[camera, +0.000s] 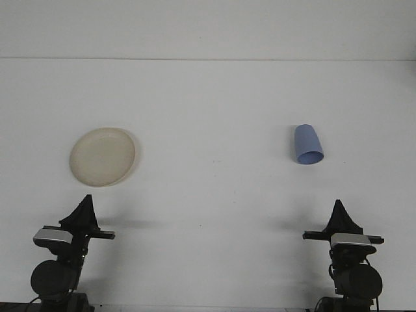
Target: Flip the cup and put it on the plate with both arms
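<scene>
Reaching for the small blue plastic cup (308,144) looks like the first job — it lies on its side on the white worktop (214,195), right of centre, rim facing the robot. The right gripper (338,211), nearest, should approach low across the body. The left gripper (82,208) waits below the cream round plate (103,156). Both sets of fingers look clenched to a point, grasping nothing.

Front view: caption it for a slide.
Blue cup on its side at right, plate at left, both claws low and clear of them.
</scene>
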`<state>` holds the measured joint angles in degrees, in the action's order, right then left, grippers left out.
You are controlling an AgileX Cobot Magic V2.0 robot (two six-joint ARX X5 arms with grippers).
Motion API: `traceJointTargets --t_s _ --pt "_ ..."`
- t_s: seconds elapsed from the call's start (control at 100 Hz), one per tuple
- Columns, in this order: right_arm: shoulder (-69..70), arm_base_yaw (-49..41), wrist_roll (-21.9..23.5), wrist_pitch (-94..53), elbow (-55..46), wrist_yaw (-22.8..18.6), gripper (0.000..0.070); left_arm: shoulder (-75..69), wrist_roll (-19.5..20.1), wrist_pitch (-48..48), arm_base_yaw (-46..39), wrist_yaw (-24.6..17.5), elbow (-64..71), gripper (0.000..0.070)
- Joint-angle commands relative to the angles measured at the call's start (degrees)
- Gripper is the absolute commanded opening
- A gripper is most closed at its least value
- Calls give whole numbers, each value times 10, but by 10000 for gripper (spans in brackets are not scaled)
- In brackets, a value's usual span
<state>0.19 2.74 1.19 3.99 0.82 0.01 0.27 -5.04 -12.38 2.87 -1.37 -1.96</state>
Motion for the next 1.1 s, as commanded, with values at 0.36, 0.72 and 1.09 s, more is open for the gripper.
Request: traceJointTargets --t_s 0.36,0.72,1.09 --pt "-1 1 10 -20 44 -4 0 0 2 -6 0 3 11 11" --pt "100 1 10 -226 245 -6 0 0 2 -6 0 3 11 11" --pt "330 1 9 -504 486 -6 0 0 2 -6 0 3 11 11"
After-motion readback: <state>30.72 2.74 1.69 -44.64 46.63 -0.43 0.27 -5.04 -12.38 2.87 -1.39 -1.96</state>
